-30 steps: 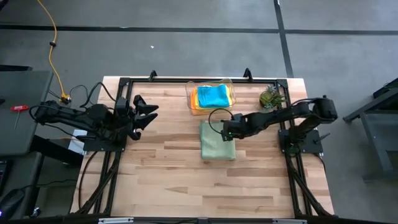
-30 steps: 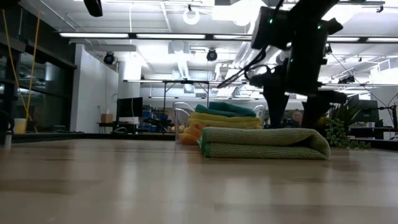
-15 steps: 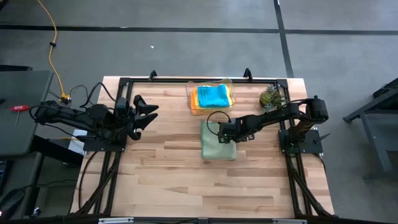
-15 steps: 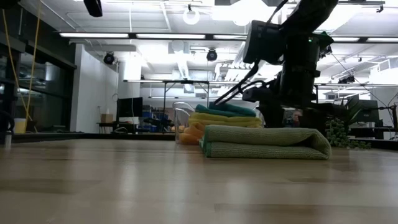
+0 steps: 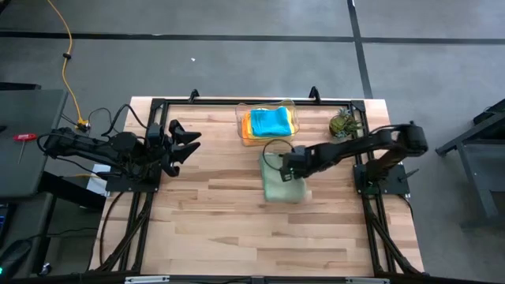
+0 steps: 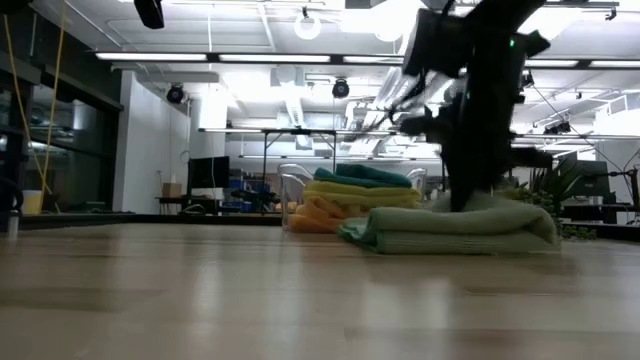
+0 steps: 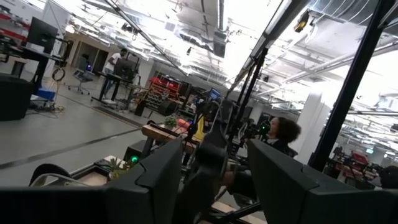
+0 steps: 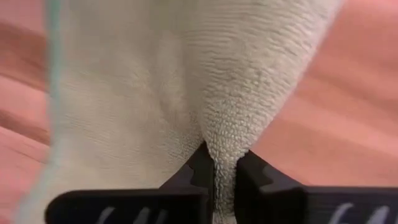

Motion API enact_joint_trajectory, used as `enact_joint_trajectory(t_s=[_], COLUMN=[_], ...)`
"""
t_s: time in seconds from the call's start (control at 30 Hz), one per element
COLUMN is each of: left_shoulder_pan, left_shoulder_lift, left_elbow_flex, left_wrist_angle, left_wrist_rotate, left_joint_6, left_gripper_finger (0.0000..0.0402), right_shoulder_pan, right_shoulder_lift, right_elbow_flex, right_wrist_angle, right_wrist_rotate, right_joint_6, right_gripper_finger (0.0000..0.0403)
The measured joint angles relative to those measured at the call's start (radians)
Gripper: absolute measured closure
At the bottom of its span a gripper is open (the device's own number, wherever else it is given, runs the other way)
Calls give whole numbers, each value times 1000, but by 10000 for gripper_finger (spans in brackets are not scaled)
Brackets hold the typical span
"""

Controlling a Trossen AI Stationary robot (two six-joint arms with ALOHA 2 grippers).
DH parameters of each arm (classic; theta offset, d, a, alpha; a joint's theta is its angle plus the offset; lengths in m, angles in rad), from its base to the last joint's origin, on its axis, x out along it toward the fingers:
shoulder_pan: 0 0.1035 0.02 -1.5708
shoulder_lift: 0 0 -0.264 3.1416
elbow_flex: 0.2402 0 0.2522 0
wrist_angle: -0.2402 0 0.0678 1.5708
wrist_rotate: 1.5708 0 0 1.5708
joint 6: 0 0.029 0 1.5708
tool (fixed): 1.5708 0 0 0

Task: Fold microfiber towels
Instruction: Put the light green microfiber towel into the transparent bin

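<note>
Your light green towel point(image 5: 282, 185) had slid toward 3 o'clock since the earlier frame. The right tool point(image 8: 225, 171) was pinching a raised fold of it, mid-counter point(image 5: 213, 221). It looked folded, soft and rumpled. Your left tool point(image 5: 186, 145) waited spread at 9 o'clock.

- grey floor point(image 5: 237, 71) crossed by dark lines; yellow cable point(image 5: 69, 71) trailing over it
- white ceiling with long strip lights point(image 6: 230, 57)
- workbench point(image 6: 300, 135) far behind; person point(image 7: 283, 134) seated in the room
</note>
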Motion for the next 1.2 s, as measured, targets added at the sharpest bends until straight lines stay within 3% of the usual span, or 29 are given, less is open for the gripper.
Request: enact_joint_trajectory(t_s=[0.3,0.53,0.87,1.2], left_shoulder_pan=[16,15,15,15], left_shoulder_lift=[0,-1,0,-1], left_elbow_flex=[0,0,0,0], left_wrist_angle=[0,0,1,1], left_wrist_rotate=[-35,-34,-34,-34], left_joint_6=[0,0,0,0], left_gripper_finger=[226,226,226,226], right_shoulder_pan=[-67,-107,-298,-483], right_shoulder_lift=[-323,-469,-357,-41], right_elbow_flex=[2,20,287,567], right_wrist_angle=[12,145,139,144], right_wrist_rotate=[55,-41,-280,-495], right_joint_6=[-92,-190,-514,-744], right_gripper_finger=[399,401,402,403])
